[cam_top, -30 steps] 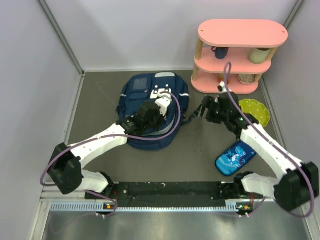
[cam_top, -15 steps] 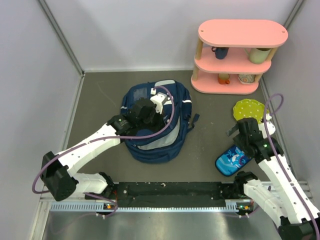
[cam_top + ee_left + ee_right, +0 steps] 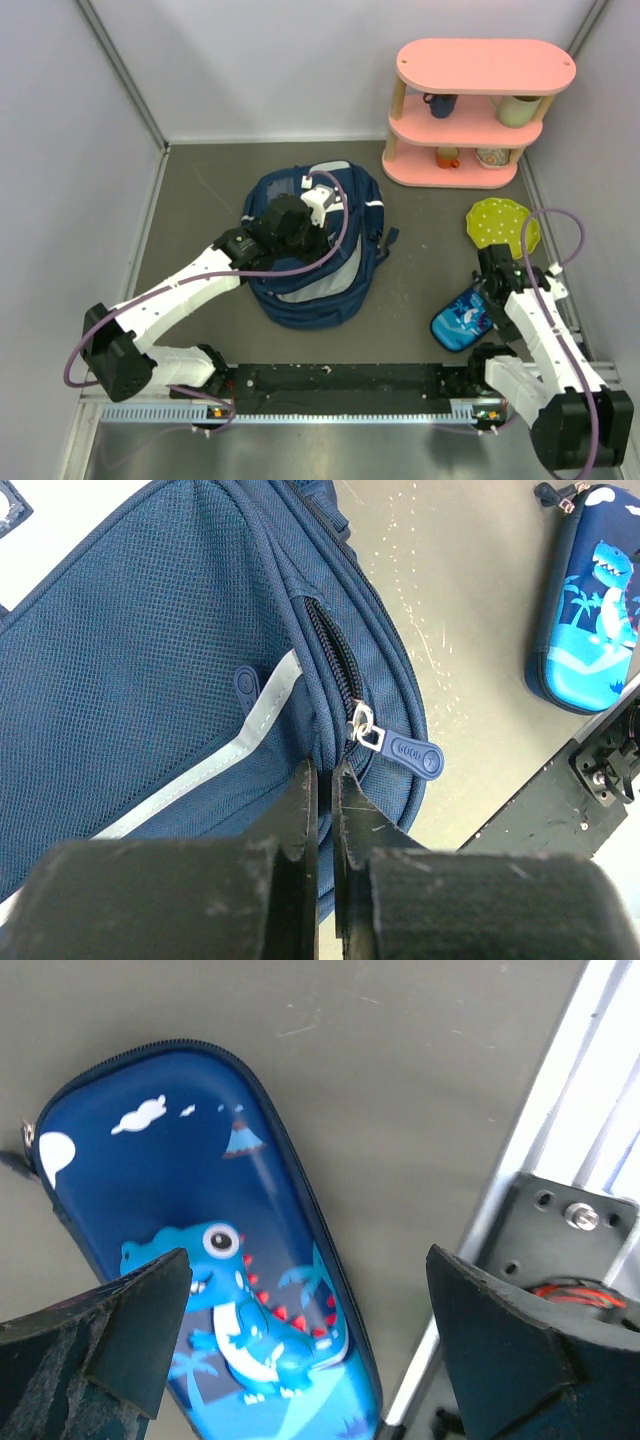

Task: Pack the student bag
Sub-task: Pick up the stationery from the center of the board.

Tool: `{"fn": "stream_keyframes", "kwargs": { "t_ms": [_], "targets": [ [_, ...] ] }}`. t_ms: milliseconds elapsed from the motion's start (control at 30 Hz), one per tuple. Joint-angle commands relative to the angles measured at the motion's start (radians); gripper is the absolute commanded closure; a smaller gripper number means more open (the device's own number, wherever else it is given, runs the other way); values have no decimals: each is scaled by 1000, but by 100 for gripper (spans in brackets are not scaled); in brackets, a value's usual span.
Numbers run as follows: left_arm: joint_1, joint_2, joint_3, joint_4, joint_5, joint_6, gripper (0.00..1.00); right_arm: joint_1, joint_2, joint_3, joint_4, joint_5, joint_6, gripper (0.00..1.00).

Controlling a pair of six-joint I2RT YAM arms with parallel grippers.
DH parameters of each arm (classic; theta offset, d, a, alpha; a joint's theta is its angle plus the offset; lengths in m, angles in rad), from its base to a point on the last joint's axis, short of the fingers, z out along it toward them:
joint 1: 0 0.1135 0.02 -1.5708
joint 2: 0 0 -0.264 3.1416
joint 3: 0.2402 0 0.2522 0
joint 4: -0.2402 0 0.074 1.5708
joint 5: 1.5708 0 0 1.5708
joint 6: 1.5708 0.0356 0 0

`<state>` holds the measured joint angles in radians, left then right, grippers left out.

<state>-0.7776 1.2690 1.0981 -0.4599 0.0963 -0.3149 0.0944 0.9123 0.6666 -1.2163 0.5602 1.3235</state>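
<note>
The navy student bag (image 3: 340, 215) lies mid-table, its main zip partly open with pale lining showing. My left gripper (image 3: 300, 225) sits on top of it, jaws nearly closed and pinching the bag's fabric edge (image 3: 290, 680) beside the zip; in the left wrist view the gripper (image 3: 325, 780) is just below the zipper pull (image 3: 405, 748). My right gripper (image 3: 495, 272) is wide open above the blue dinosaur pencil case (image 3: 470, 315). In the right wrist view the gripper (image 3: 310, 1340) hovers over the case (image 3: 200, 1260) without touching it.
A pink three-tier shelf (image 3: 470, 65) with cups and bowls stands at the back right. A yellow-green dotted plate (image 3: 503, 222) lies right of the bag. The black rail (image 3: 340, 380) runs along the near edge, close to the pencil case (image 3: 590, 610).
My right arm left the bag's right side and swung back right and down over the pencil case. The bag's top now gapes open, with my left gripper still on it.
</note>
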Motion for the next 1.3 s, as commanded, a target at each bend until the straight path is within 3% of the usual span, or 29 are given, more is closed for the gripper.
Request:
{"fn": "stream_keyframes", "kwargs": {
  "t_ms": [0, 300, 433, 667, 833, 1100, 1267],
  "targets": [
    [-3, -45, 60, 67, 69, -16, 100, -79, -62, -113, 226, -83, -166, 1],
    [15, -74, 42, 72, 66, -18, 100, -79, -84, -284, 746, -499, -463, 1],
    [20, -69, 31, 76, 68, -19, 100, -79, 11, -305, 903, -654, -553, 1],
    [24, -36, 32, 95, 95, -33, 100, -56, 196, -265, 1118, -933, -619, 11],
    [29, -13, 32, 107, 112, -42, 100, 40, 267, -184, 1150, -971, -641, 9],
    [29, 3, 25, 110, 126, -50, 100, 65, 345, -200, 1284, -1074, -587, 9],
    [31, 4, 29, 110, 132, -52, 100, 155, 395, -190, 1302, -1004, -572, 10]
  ]
}}
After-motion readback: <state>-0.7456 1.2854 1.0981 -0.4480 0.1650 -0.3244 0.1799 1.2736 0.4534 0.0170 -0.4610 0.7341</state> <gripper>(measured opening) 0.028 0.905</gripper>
